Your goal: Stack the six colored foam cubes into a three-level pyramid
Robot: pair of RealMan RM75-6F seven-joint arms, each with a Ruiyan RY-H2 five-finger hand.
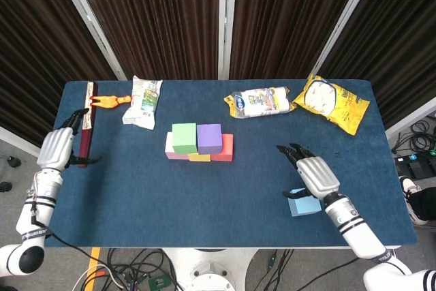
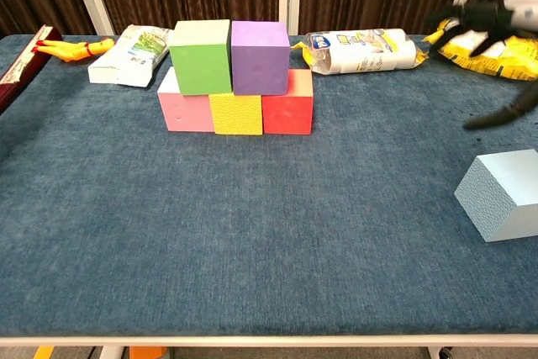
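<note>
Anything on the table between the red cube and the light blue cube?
No. Between the red cube and the light blue cube lies only bare blue tabletop, clearest in the chest view.

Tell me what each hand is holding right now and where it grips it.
Nothing is held. The right hand hovers open above the light blue cube, fingers spread, not touching it. The left hand is open at the table's left edge.

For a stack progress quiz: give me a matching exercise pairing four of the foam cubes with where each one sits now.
Things:
1. green cube
2. yellow cube
3. light blue cube
4. red cube

Places:
A. bottom row, middle
B. alone on the table, near the right hand
C. upper row, left of the purple cube
D. bottom row, right end

Pairs: 1-C, 2-A, 3-B, 4-D
</note>
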